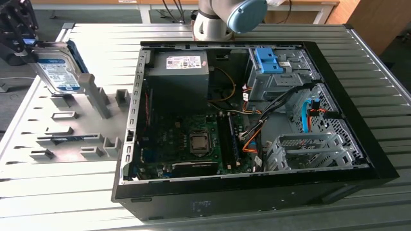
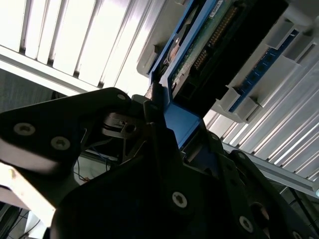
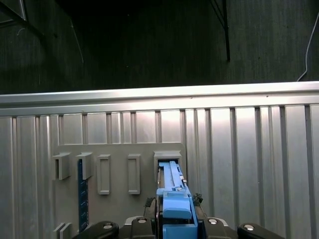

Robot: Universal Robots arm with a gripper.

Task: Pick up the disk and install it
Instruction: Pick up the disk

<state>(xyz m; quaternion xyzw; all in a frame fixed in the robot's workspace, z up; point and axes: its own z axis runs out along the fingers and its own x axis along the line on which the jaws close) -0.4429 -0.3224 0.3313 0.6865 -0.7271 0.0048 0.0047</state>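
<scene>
The disk (image 1: 59, 72), a silver drive with a white-and-blue label in a blue carrier frame, stands on edge at the exterior view's far left. Its lower end is at a slot of the grey holder plate (image 1: 70, 139). My black gripper (image 1: 27, 45) is shut on its upper end. In the first wrist view the blue carrier (image 3: 172, 199) runs from between my fingers (image 3: 149, 221) toward a raised slot in the plate (image 3: 119, 154). In the second wrist view the gripper (image 2: 159, 117) clamps the blue frame, with the drive's circuit-board underside (image 2: 199, 47) beyond it.
An open black computer case (image 1: 128, 144) lies on the ribbed metal table (image 1: 57, 202), right of the holder plate. Inside are a grey power supply (image 1: 180, 62), a motherboard (image 1: 192, 139), a blue bracket (image 1: 266, 60) at the drive bay, and cables. The arm's base (image 1: 218, 19) stands behind the case.
</scene>
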